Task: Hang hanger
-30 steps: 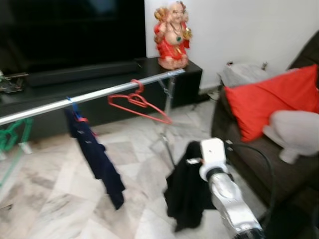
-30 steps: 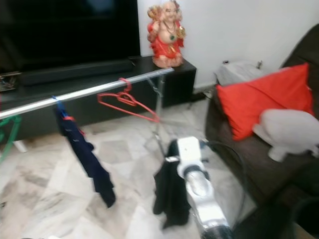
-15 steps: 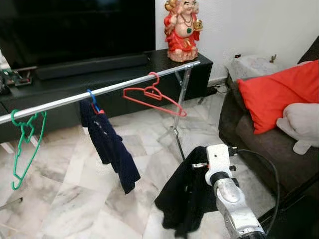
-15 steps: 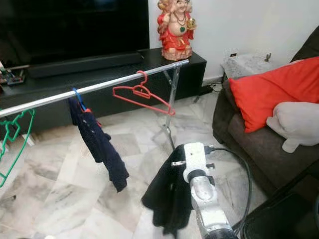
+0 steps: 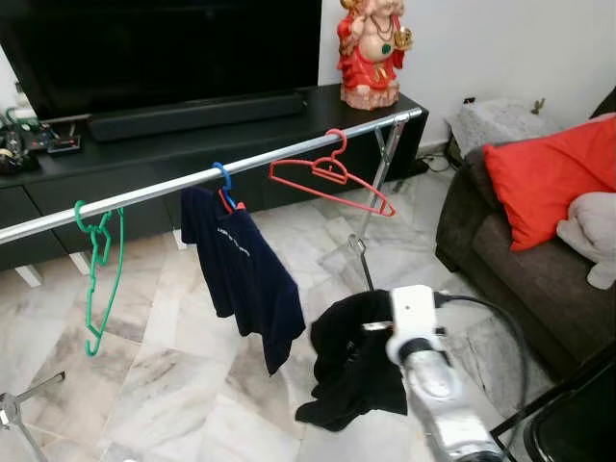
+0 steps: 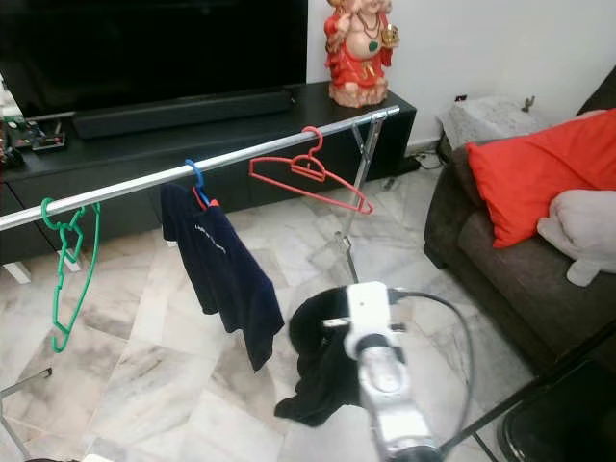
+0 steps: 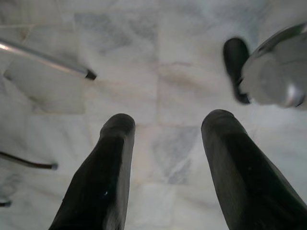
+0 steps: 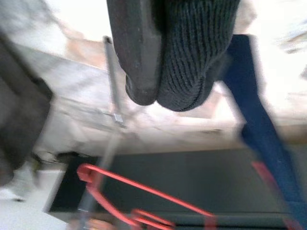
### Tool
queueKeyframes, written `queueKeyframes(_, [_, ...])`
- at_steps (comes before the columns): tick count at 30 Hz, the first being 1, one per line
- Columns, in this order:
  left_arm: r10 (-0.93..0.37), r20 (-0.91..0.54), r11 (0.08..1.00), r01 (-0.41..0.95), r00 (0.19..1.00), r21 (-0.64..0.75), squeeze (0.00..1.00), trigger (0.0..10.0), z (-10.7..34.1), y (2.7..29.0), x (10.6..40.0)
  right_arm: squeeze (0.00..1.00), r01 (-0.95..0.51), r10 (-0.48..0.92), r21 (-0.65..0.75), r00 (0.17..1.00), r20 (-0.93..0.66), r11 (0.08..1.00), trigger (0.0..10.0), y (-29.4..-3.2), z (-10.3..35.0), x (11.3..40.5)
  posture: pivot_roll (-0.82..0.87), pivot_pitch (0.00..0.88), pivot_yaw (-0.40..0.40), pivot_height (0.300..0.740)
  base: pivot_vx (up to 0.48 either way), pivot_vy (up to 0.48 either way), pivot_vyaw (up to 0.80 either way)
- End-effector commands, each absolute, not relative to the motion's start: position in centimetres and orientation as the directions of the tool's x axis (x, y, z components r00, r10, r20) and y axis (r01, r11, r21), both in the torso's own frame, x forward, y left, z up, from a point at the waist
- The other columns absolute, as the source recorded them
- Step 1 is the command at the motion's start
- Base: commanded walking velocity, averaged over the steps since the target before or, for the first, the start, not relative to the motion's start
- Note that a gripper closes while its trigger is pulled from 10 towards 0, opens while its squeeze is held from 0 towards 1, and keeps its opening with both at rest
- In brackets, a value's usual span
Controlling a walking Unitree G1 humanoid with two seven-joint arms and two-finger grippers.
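A silver clothes rail (image 5: pixel 192 181) runs across the room in front of me. On it hang a bare green hanger (image 5: pixel 96 260), a blue hanger (image 5: pixel 222 183) carrying a navy shirt (image 5: pixel 245 279), and a bare red hanger (image 5: pixel 332 178). My right arm (image 5: pixel 416 327) reaches forward below the rail's right end. Its gripper (image 8: pixel 158 91) is shut on a black knitted garment (image 5: pixel 351 366) that droops toward the floor. The red hanger (image 8: pixel 139 191) shows beyond that garment in the right wrist view. My left gripper (image 7: pixel 165 139) is open over bare marble floor.
The rail's crossed legs (image 5: pixel 366 245) stand just beyond the garment. Behind the rail are a black TV stand (image 5: pixel 192 125) and a red statue (image 5: pixel 375 53). To the right stands a dark sofa (image 5: pixel 520 260) with a red cushion (image 5: pixel 549 173), and a black chair (image 5: pixel 577 423) is at lower right.
The head views have swung left and sharpened, bringing the green hanger and more of the rail into view. My right arm still holds the black garment low in front.
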State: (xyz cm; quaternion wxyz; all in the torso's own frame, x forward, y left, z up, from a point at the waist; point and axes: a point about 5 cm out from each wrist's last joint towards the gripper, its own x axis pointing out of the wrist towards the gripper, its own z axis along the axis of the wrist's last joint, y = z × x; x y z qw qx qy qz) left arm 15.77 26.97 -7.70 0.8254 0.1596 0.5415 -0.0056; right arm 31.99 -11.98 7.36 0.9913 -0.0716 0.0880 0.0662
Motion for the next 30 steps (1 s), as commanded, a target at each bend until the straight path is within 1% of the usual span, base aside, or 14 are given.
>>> queueKeyframes(1, [0.164, -0.900, 0.948, 0.190, 0.403, 0.257, 0.00, 10.0, -7.8, 27.1, 15.5, 0.00, -0.134, 0.113, -0.137, 0.982, -0.154, 0.981, 10.0, -12.3, 8.0, 32.3, -0.02, 0.103, 0.025, 0.740, 0.000, 0.000, 0.00])
queueKeyframes(13, [0.165, -0.899, 0.947, 0.189, 0.405, 0.258, 0.00, 10.0, -7.8, 27.0, 15.5, 0.00, -0.137, 0.116, -0.139, 0.981, -0.153, 0.981, 10.0, -12.3, 8.0, 32.4, -0.02, 0.109, 0.020, 0.740, 0.000, 0.000, 0.00])
queueKeyframes(16, [0.164, -0.900, 0.950, 0.180, 0.405, 0.254, 0.00, 10.0, -7.8, 27.0, 15.5, 0.00, -0.149, 0.122, -0.143, 0.976, -0.179, 0.979, 10.0, -12.3, 7.3, 32.1, -0.02, 0.109, 0.017, 0.740, 0.000, 0.000, 0.00])
queueKeyframes(21, [0.163, -0.900, 0.952, 0.177, 0.404, 0.251, 0.00, 10.0, -7.8, 27.0, 15.4, 0.00, -0.181, 0.147, -0.166, 0.969, -0.196, 0.969, 10.0, -12.2, 6.7, 31.7, -0.02, 0.107, 0.016, 0.740, 0.000, 0.349, 0.00])
queueKeyframes(27, [0.160, -0.901, 0.951, 0.181, 0.404, 0.250, 0.00, 10.0, -7.9, 27.0, 15.4, 0.00, -0.173, 0.140, -0.169, 0.971, -0.192, 0.970, 10.0, -12.5, 6.7, 31.6, -0.02, 0.103, 0.018, 0.740, 0.000, 0.381, 0.68])
queueKeyframes(30, [0.161, -0.901, 0.951, 0.182, 0.403, 0.251, 0.00, 10.0, -7.9, 27.0, 15.4, 0.00, -0.173, 0.140, -0.163, 0.971, -0.194, 0.971, 10.0, -12.4, 6.6, 31.7, -0.02, 0.101, 0.018, 0.740, 0.000, 0.371, 0.27])
